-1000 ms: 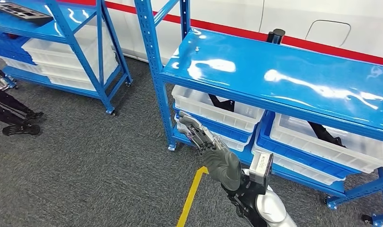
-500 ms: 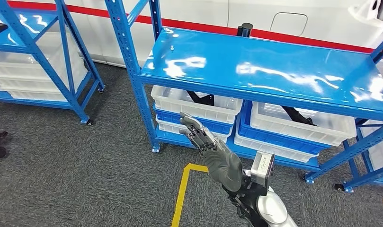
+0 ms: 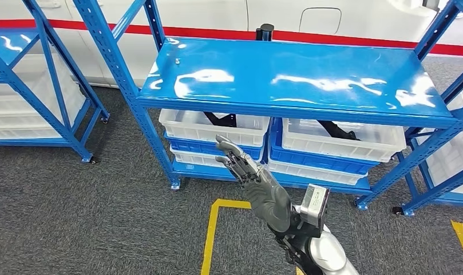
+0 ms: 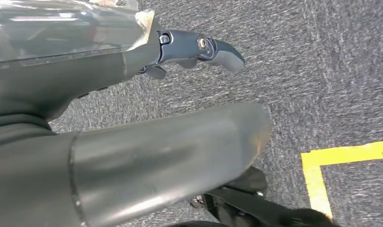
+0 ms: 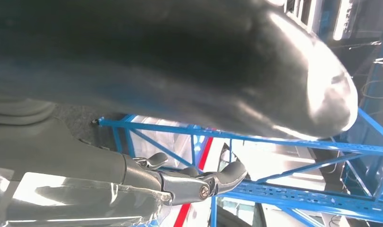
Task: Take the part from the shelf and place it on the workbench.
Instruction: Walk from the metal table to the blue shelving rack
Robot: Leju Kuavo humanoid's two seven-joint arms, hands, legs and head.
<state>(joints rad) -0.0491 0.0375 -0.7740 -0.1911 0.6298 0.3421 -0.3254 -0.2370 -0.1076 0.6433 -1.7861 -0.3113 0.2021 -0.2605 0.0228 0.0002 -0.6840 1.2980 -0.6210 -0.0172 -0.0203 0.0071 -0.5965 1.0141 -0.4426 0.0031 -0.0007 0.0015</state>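
Scene: A humanoid robot faces a blue shelf (image 3: pixel 292 74) on grey carpet, with yellow floor tape (image 3: pixel 209 240) at its feet.
Right hand: The right hand (image 3: pixel 257 183) is raised in front of the shelf's lower tier, fingers extended and apart, holding nothing. It is short of the bins and touches none of them.
Left hand: The left hand (image 4: pixel 132 94) hangs above the carpet; its fingers are open and extended, holding nothing.
Part: A dark part (image 3: pixel 220 119) lies in the left white bin (image 3: pixel 214 127) under the shelf's top board, near that bin's back wall; a second dark part (image 3: pixel 337 130) lies in the right bin (image 3: pixel 343 140). Both are on the lower tier, untouched.
Clearance: The top board overhangs the bins closely, leaving a shallow gap for entry.
Risk, reach: The hand is likely to strike the board's front edge or the bin rim if it goes in too high or too flat.
Risk, grasp: The part is half hidden under the board, so a blind closure could catch only an end and let it slip back.
Risk, bin: A pull on the part could drag the light bin off the tier's front edge.
Risk, choice: With two similar parts in view, the reach could drift between bins.
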